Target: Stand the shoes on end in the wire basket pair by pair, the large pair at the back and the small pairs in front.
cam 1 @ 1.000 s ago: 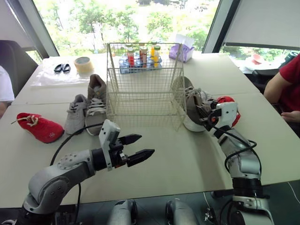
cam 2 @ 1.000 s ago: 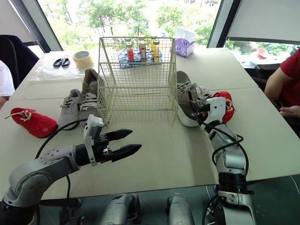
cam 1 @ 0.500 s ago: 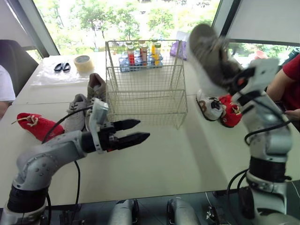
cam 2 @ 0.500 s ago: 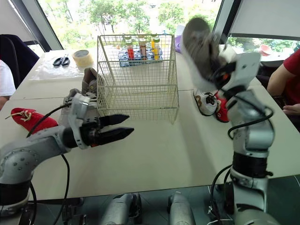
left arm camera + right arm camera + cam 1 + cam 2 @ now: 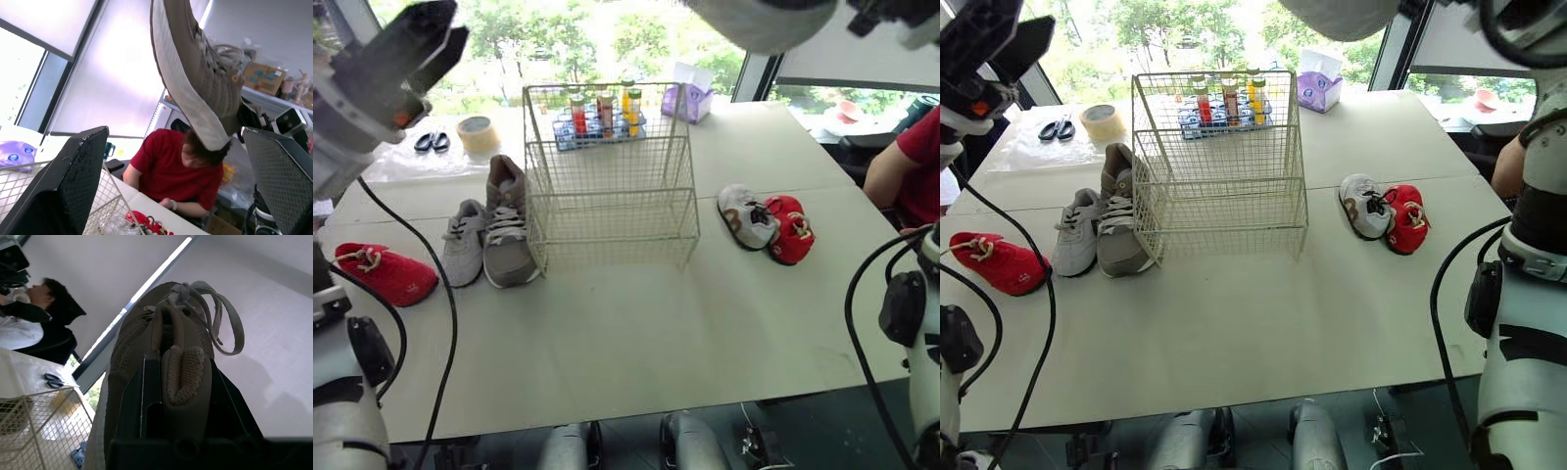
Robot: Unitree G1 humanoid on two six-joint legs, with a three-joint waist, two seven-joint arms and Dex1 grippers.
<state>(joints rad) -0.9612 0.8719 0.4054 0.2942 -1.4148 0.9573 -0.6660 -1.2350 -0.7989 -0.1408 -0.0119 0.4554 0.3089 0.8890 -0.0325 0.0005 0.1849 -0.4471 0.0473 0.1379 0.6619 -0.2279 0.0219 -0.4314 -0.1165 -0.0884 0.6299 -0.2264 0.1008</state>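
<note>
1. while the table (image 5: pixel 636 333) carries everything else, the wire basket (image 5: pixel 612 225) stands upright mid-table, no shoe in it yet.
2. person in red shirt (image 5: pixel 906 166) at the table's right edge.
3. large brown shoe (image 5: pixel 195 73) is up in the air, at the top edge of the head view, right of the basket, sole facing the head camera. right gripper (image 5: pixel 183 396) is clamped on its heel collar.
4. its mate, large shoe on table (image 5: pixel 506 240), lies flat just left of the basket, touching the mid grey shoe (image 5: pixel 465 245) on its left.
5. left gripper (image 5: pixel 173 142) is high at upper left, fingers spread wide, holding nothing.
6. small pairs are split: small red shoe (image 5: pixel 386 274) is far left, apart from the grey ones; small grey shoe (image 5: pixel 746 215) and second small red shoe (image 5: pixel 791 228) touch each other right of the basket.
7. behind the basket: bottle rack (image 5: pixel 597 122), tissue box (image 5: pixel 688 96), tape roll (image 5: pixel 478 135), scissors (image 5: pixel 431 142).
</note>
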